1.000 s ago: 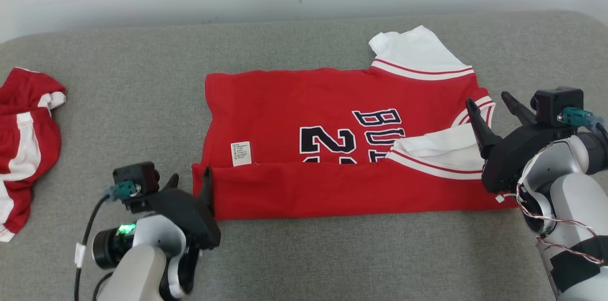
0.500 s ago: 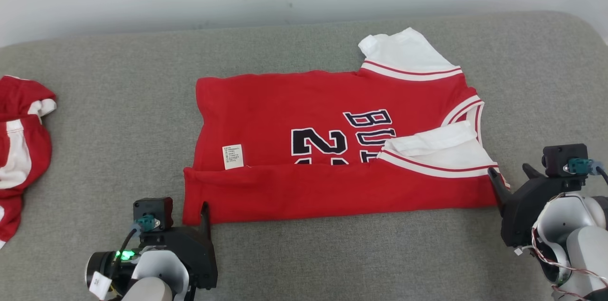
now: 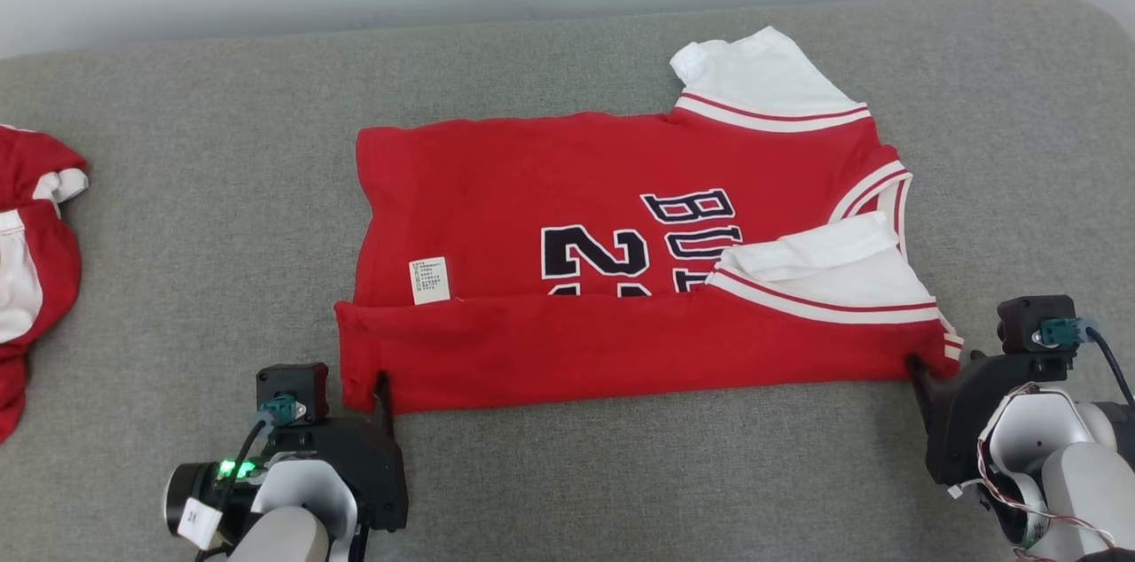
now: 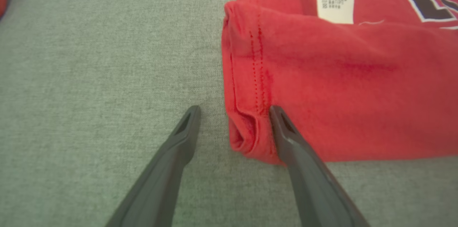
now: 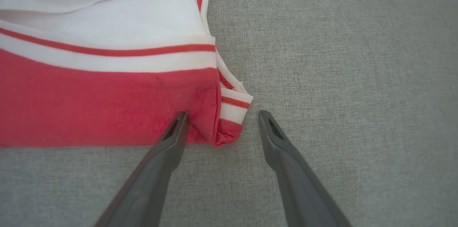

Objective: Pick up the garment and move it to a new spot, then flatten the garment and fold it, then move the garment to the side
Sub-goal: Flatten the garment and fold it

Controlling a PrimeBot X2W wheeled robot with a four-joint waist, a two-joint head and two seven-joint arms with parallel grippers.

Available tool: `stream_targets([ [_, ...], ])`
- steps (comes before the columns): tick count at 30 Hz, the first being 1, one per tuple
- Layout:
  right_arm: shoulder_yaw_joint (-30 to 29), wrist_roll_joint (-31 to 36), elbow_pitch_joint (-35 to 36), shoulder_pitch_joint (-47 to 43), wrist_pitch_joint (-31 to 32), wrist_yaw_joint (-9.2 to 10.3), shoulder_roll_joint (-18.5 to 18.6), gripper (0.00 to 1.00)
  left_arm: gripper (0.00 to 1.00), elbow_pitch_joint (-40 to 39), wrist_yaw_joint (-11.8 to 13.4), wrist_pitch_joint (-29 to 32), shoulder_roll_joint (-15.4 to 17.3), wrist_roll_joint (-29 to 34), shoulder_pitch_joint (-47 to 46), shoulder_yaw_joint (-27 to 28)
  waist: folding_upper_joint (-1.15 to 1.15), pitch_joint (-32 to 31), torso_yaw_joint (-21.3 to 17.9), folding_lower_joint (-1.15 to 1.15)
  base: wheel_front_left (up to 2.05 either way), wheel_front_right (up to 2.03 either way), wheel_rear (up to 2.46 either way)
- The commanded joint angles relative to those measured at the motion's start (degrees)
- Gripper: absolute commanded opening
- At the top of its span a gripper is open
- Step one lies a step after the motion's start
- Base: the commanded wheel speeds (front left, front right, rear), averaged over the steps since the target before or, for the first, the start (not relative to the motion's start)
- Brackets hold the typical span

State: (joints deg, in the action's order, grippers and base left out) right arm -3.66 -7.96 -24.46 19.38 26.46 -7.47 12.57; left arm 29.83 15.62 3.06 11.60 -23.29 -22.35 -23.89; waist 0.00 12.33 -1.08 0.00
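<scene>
Left gripper [image 4: 234,109] is spread as wide as it goes and has nothing in it. One finger tip sits on the red fabric just inside the hem stitching, the other on the bare cushion [image 3: 222,190], so the near-left corner of the jersey [image 3: 576,190] sits right between them. The right gripper [image 5: 222,113] is a mirror image: wide open and empty, with one tip on the red and one on the grey, the striped corner in the gap.

I think that straddle is deliberate: close the jaws and each one pinches the doubled-up corner in one go.

Moving outward, the jersey lies flat in the middle of the cushion with its near long edge already turned up into a band that covers the bottom of the numbers. The label [image 3: 429,280] sits just above that fold, and one white sleeve [image 3: 825,265] is tucked in across the front. The other sleeve sticks out at the far edge.

My guess is the next step is another lengthwise fold, and both corners need lifting together or the band will skew.

There's a second red and white pile [image 3: 35,243] well off to the left, not involved.
</scene>
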Motion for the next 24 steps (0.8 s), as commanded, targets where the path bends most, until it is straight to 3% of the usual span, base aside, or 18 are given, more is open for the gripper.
stream_targets([
  [1,-0.27,-0.04,-0.52,-0.42,-0.20,-0.04,-0.30,1.00,1.00,2.42,0.32,1.06,0.41,-0.31,0.94,-0.12,0.00,0.22,0.09,0.00,0.00,0.00,0.00],
  [5,-0.81,-1.07,-2.21,0.42,-0.83,-0.04,-0.97,1.00,1.00,4.07,-0.13,1.63,0.01,-1.20,0.81,-0.15,0.00,0.56,0.29,0.00,0.00,0.00,0.00],
  [6,-0.91,-1.30,-2.69,0.69,-0.97,-0.04,-1.18,1.00,0.58,4.42,-0.48,1.81,-0.09,-1.45,0.71,-0.23,0.00,0.69,0.33,0.00,0.00,0.00,0.00],
  [7,-1.08,-1.50,-3.25,1.00,-0.97,-0.04,-1.35,1.00,0.26,4.74,-0.66,1.84,-0.20,-1.65,0.56,-0.25,0.00,0.79,0.37,0.00,0.00,0.00,0.00],
  [8,-1.15,-1.59,-3.77,1.30,-0.98,-0.04,-1.44,0.87,0.00,5.01,-0.90,1.63,-0.28,-1.80,0.38,-0.28,0.00,0.87,0.41,0.00,0.00,0.00,0.00],
  [9,-1.40,-1.61,-4.10,1.55,-1.37,-0.04,-1.43,0.35,0.00,5.45,-1.31,1.91,-0.44,-2.10,0.46,-0.41,0.00,0.88,0.48,0.00,0.00,0.00,0.00],
  [10,-1.53,-1.70,-4.47,1.62,-1.69,-0.04,-1.46,0.00,0.00,5.75,-1.59,2.08,-0.62,-2.44,0.62,-0.46,0.00,0.78,0.61,0.00,0.00,0.00,0.00],
  [18,-1.21,-3.27,-3.39,-0.74,-5.36,0.05,-0.55,0.00,0.00,4.75,-4.01,-0.04,-0.36,-4.87,3.65,0.25,0.00,-2.68,0.60,0.00,0.00,0.00,0.00],
  [24,-1.32,-4.61,1.78,-5.97,-4.84,0.05,-0.46,0.00,0.00,-0.14,-3.58,0.15,1.20,-5.30,8.51,-0.12,0.00,-6.27,0.01,0.00,0.00,0.00,0.00],
])
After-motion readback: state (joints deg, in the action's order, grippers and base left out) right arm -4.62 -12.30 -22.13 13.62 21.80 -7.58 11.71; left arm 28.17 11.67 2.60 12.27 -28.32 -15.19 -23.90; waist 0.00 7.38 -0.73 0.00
